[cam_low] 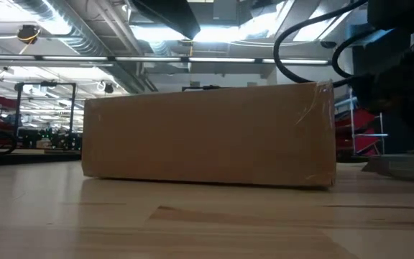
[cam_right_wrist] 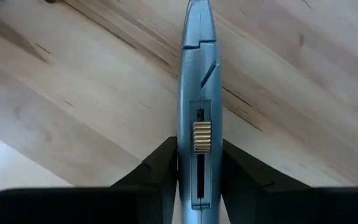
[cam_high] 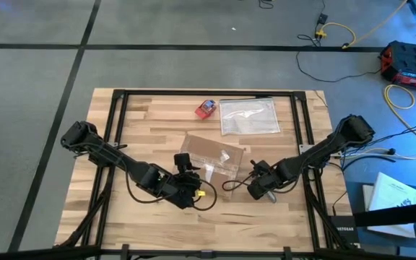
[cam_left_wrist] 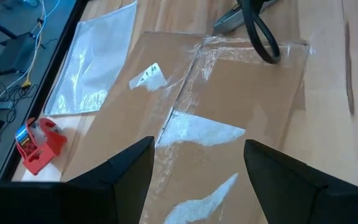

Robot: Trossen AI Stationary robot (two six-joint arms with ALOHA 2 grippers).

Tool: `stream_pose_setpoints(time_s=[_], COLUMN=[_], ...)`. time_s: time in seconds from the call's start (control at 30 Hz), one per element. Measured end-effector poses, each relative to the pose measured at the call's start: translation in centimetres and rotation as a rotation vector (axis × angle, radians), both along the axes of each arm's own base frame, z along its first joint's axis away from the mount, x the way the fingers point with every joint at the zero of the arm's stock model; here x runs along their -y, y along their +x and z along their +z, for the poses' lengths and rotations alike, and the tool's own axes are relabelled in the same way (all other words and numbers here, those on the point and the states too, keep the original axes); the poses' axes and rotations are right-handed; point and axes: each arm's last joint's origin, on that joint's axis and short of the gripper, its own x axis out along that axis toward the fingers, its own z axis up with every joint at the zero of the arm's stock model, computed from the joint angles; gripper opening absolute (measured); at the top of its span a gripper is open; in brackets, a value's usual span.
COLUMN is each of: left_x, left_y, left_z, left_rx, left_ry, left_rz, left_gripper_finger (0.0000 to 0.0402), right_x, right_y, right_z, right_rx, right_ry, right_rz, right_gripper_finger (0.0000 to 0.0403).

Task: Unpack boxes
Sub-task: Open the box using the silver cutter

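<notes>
The brown cardboard box [cam_high: 214,155] lies flat mid-table with shiny clear tape across its closed flaps [cam_left_wrist: 197,130]; the low view shows its long side wall [cam_low: 207,133]. My left gripper [cam_high: 185,162] hovers open over the box's near left part, its fingers [cam_left_wrist: 129,171] apart with nothing between them. My right gripper [cam_high: 260,189] is just off the box's right end, pointing down at the table and shut on a grey-blue box cutter [cam_right_wrist: 199,93]. My right gripper pinches the box cutter between its two fingers [cam_right_wrist: 166,162], one on each side of the handle [cam_right_wrist: 199,168] beside the ribbed slider. The fingers come from above and point down across the cutter. Its front end [cam_right_wrist: 197,15] points sideways over the wood; I cannot tell whether it touches.
A clear plastic bag [cam_high: 250,117] lies flat behind the box, and a red tape dispenser [cam_high: 206,108] stands to the left of the bag. A black cable [cam_left_wrist: 260,31] loops at the box's right end. Bare wood lies along the table's near and left sides.
</notes>
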Motion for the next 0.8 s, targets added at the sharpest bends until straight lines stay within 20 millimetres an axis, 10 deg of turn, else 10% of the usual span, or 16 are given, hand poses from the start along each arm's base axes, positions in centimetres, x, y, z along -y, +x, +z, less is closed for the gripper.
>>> stream_pose_setpoints(time_s=[0.8], left_x=[-0.3], left_y=[0.1], left_z=[0.0], left_rx=[0.002], left_ry=[-0.01], left_rz=[0.018], left_gripper_finger=[0.0235], right_x=[-1.8], right_y=[-1.3], right_z=[-0.5], right_rx=[0.008], right_ry=[-0.115], right_rz=[0.068], right_gripper_finger=[0.0096])
